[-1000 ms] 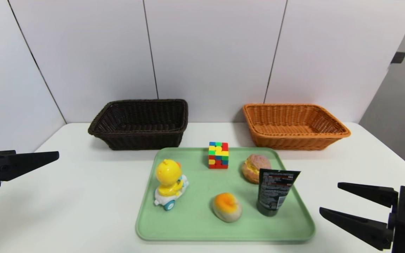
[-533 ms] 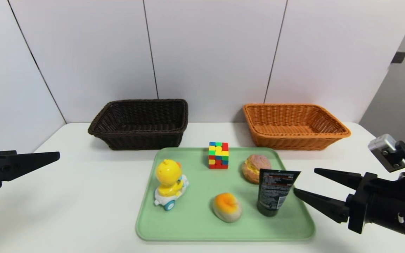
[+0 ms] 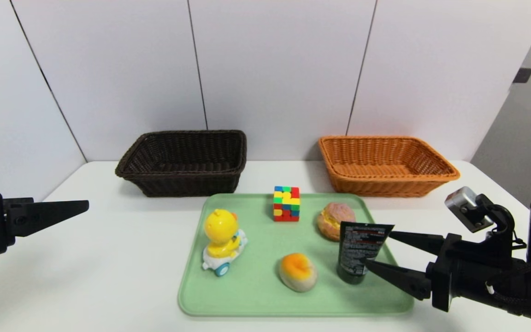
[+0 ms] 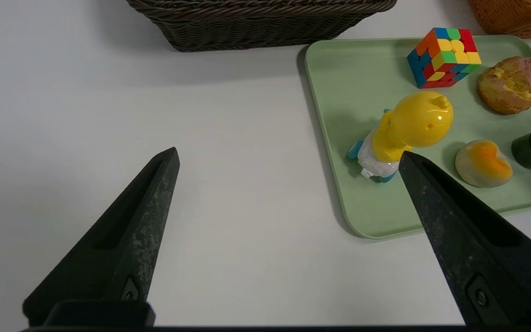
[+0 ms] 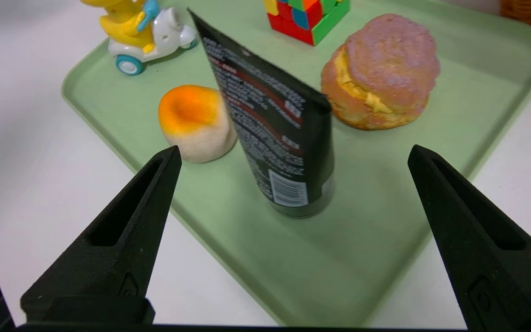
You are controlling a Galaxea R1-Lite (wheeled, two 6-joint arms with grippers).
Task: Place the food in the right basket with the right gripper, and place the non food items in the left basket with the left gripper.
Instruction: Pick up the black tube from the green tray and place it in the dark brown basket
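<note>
On the green tray (image 3: 256, 288) stand a yellow duck toy (image 3: 221, 237), a multicoloured cube (image 3: 286, 203) and an upright black tube (image 3: 360, 251). With them lie the food: a pink-topped bun (image 3: 334, 220) and an orange-centred bun (image 3: 297, 271). My right gripper (image 3: 376, 248) is open and reaches over the tray's right edge. The tube (image 5: 279, 138) stands just ahead of its jaws, apart from both fingers. My left gripper (image 4: 288, 152) is open over bare table left of the tray, level with the duck (image 4: 413, 127). The dark left basket (image 3: 185, 159) and the orange right basket (image 3: 385, 163) hold nothing.
The white table (image 3: 122, 258) ends at a white panelled wall right behind both baskets. The tray (image 5: 339, 258) has a low raised rim. The pink-topped bun (image 5: 380, 74) sits close behind the tube, and the orange-centred bun (image 5: 194, 122) beside it.
My right gripper has swung in from the table's right corner toward the tray, its tips now beside the tube. The left gripper has edged slightly to the right. The objects have not moved.
</note>
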